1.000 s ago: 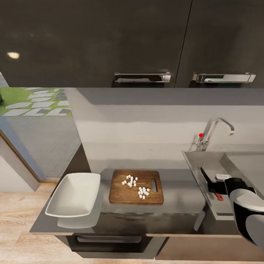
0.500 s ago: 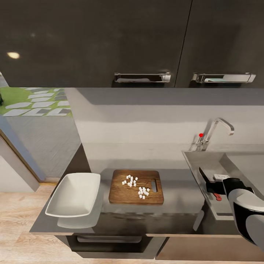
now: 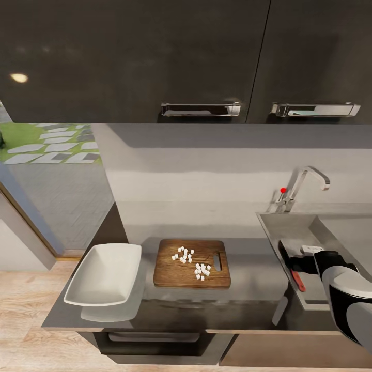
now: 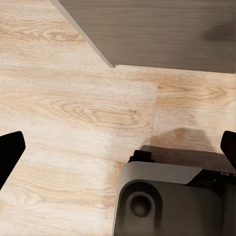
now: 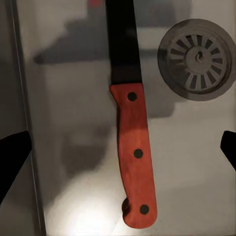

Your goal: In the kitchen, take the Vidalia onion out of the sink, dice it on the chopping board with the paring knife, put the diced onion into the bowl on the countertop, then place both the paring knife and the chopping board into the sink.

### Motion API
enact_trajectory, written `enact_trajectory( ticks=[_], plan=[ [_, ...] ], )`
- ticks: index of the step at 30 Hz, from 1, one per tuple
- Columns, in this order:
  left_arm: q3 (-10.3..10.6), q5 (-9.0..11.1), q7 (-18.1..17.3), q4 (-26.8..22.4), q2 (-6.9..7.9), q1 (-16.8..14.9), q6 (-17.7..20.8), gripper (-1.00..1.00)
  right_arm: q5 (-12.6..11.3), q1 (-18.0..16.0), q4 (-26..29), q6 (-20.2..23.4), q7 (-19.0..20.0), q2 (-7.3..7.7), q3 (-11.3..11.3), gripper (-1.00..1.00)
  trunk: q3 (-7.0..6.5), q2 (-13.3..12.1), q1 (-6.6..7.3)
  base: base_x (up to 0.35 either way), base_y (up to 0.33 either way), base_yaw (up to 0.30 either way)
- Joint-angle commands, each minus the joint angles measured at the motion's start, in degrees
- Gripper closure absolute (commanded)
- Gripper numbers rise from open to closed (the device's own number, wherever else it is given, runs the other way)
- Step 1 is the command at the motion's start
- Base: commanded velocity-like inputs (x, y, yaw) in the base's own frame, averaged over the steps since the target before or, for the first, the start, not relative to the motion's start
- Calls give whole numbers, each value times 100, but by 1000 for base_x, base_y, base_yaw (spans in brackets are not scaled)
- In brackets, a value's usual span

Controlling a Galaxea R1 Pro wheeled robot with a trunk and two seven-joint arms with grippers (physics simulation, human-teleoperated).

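My right claw [image 5: 118, 147] hangs with fingers spread wide over the grey steel sink [image 3: 310, 227]; the red-handled, dark-bladed paring knife [image 5: 130, 123] lies free on the basin floor beside the round drain [image 5: 197, 59]. My left claw [image 4: 118, 147] is also spread, over pale wooden floor [image 4: 69, 118]. Tiny white diced onion cubes [image 3: 192, 261] sit on the brown wooden chopping board [image 3: 170, 274], beside the white square bowl [image 3: 106, 274] on the grey tabletop [image 3: 253, 268].

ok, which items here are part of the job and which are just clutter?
Job:
paring knife, lying in the sink
diced onion on the chopping board
bowl
countertop
right hand, open over the sink

Just there:
tap
upper cabinets
wooden floor
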State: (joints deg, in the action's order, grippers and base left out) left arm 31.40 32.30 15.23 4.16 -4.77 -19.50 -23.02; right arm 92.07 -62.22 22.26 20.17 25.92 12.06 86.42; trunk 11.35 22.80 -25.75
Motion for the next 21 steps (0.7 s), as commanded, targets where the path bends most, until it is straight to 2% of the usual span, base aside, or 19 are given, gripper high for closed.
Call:
enact_trajectory(
  ticks=[1,15,21],
  plan=[
    [33,4,15,23,-6,-10,-27,-100,22,-10,6,13,43,-2,41,-100,12,12,-4,0,0,0],
    [33,4,7,23,-6,-10,-27,-100,1,-10,10,-7,88,10,27,-100,12,12,-4,-6,0,0],
    [33,4,7,23,-6,-10,-27,-100,-4,-16,67,57,214,72,14,-100,12,12,-4,-244,0,0]
  ],
)
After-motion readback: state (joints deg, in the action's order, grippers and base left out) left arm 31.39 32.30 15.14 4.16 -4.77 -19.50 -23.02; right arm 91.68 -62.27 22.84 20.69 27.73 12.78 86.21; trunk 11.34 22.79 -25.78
